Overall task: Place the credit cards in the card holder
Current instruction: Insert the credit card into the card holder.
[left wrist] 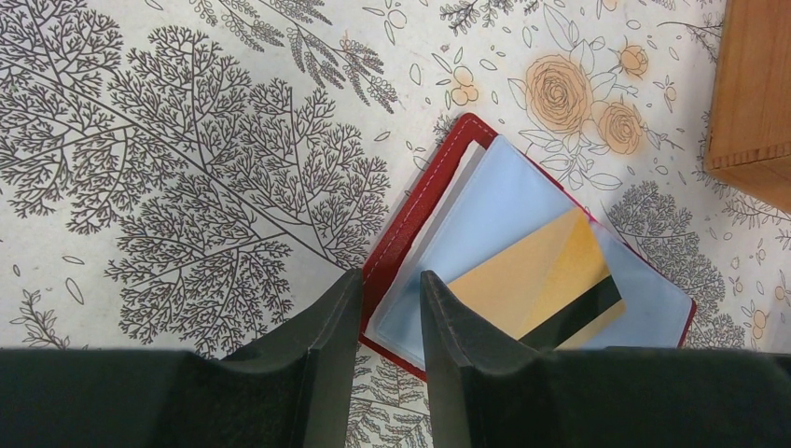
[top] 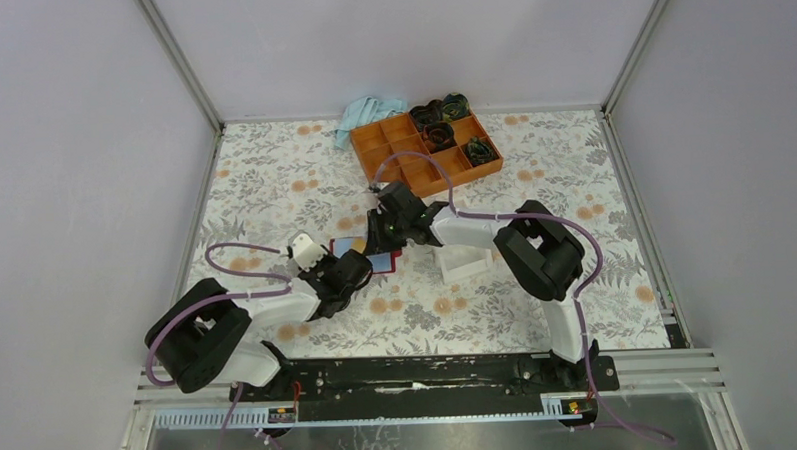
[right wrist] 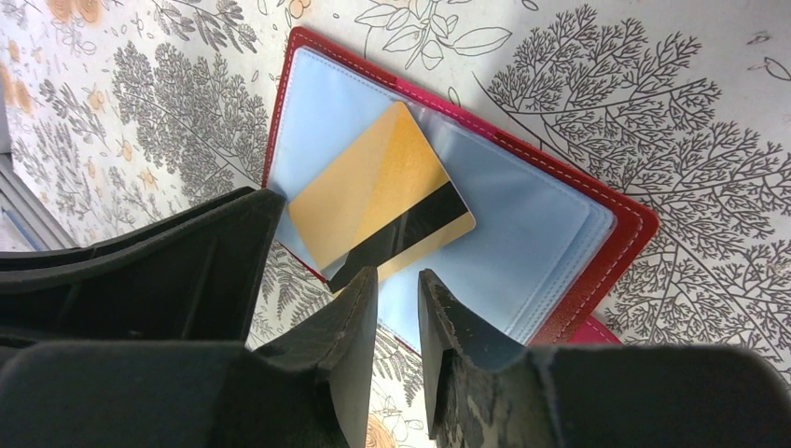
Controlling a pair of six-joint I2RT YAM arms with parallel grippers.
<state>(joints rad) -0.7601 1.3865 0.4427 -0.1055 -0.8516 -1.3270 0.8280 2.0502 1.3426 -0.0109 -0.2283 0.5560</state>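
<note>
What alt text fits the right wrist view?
A tan-gold credit card with a black stripe lies on the light-blue pockets of an open dark-red card holder on a floral table. The right gripper, fingers narrowly parted, sits at its near edge.

Left arm [top: 277, 304] and right arm [top: 465, 228] meet over the card holder [top: 381, 263] (partly hidden); orange tray [top: 362, 158], blue cloth [top: 363, 114] behind.

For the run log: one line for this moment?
card holder: open, flat | gold card: lying across its pockets | left gripper: straddles holder edge, grip unclear | right gripper: slightly open beside card
</note>
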